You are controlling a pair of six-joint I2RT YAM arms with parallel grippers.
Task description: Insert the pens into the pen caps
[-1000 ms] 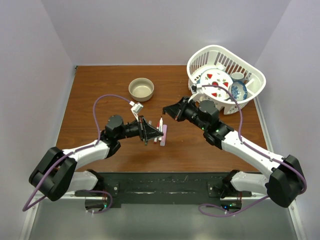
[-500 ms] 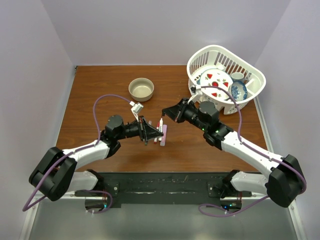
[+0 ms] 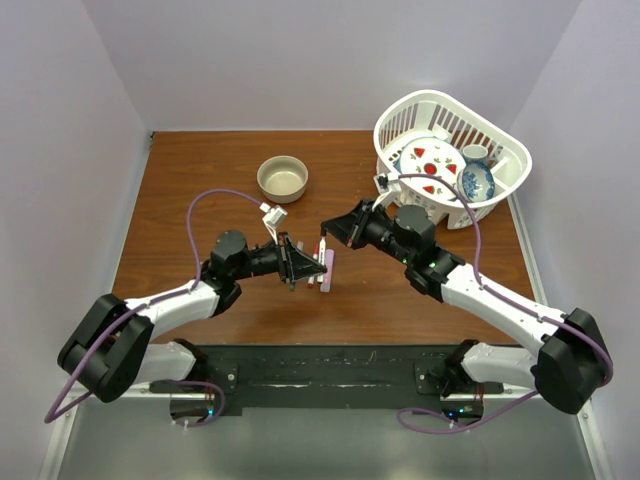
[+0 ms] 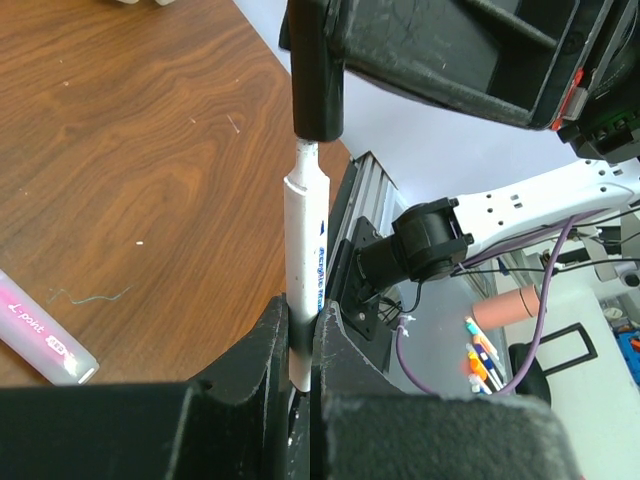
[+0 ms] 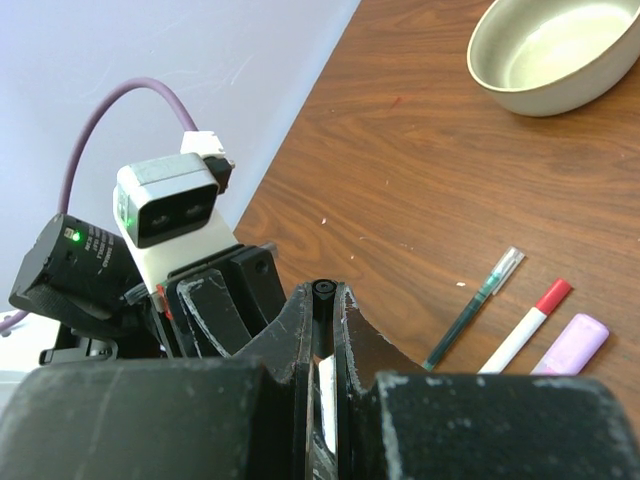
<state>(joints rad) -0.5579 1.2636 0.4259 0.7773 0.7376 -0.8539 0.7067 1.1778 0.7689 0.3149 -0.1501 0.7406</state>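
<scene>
Robotics lab — white-walled table [image 3: 200, 180], cabled arms [image 3: 180, 298].

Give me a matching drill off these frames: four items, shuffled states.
Items:
1. white pen
2. dark cap
3. pink marker
4. white basket

States:
a. holds dishes
b. clamped in the left claw
c. lying on the table
d. pinched in the right claw

Pairs: 1-b, 2-d, 3-c, 4-a
</scene>
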